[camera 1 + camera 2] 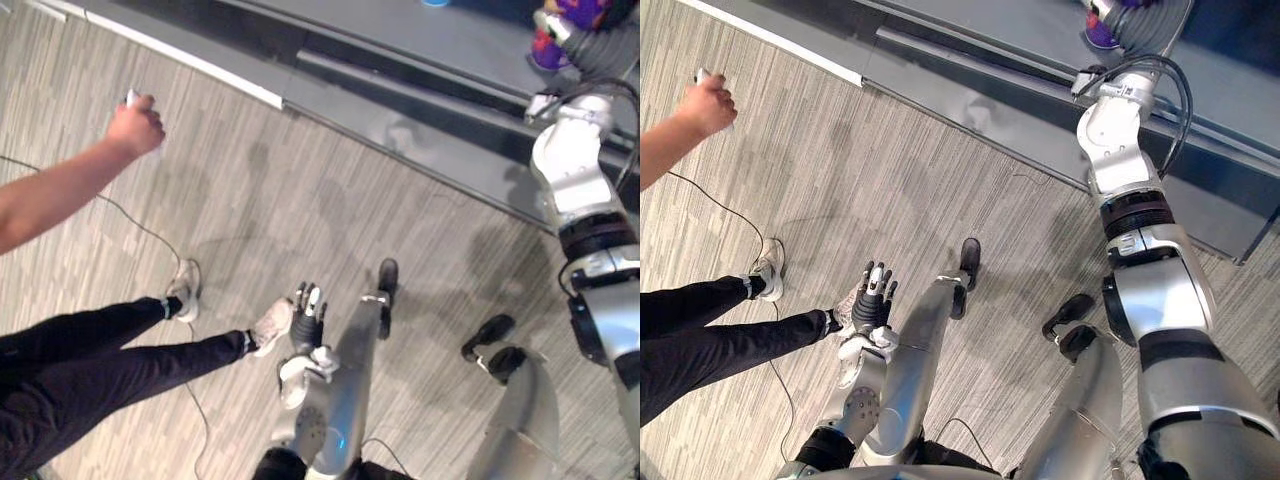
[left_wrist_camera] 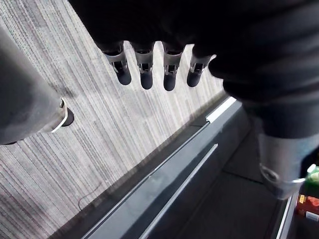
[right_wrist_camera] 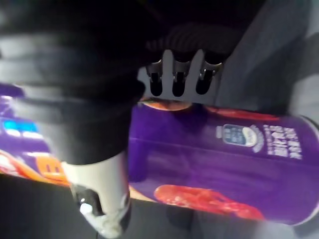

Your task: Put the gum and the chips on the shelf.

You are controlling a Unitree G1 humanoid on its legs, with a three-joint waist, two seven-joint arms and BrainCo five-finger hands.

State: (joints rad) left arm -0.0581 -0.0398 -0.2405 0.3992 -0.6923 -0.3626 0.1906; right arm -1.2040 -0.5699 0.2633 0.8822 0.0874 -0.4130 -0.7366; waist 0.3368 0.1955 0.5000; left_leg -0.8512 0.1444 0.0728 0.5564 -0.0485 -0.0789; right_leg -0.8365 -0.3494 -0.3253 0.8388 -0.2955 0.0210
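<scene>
Chips (image 3: pixel 224 164) are beside my open right hand (image 3: pixel 97 184) up at the shelf (image 1: pixel 450 50), my left hand (image 1: pixel 308 310) hangs slack and empty well below it; next, I reckon, draw the right hand back from them.

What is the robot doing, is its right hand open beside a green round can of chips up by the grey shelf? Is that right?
Almost right, but the colour is wrong. The round can of chips is purple, not green. The right wrist view shows it up close, with the right hand open beside it by the grey shelf.
</scene>
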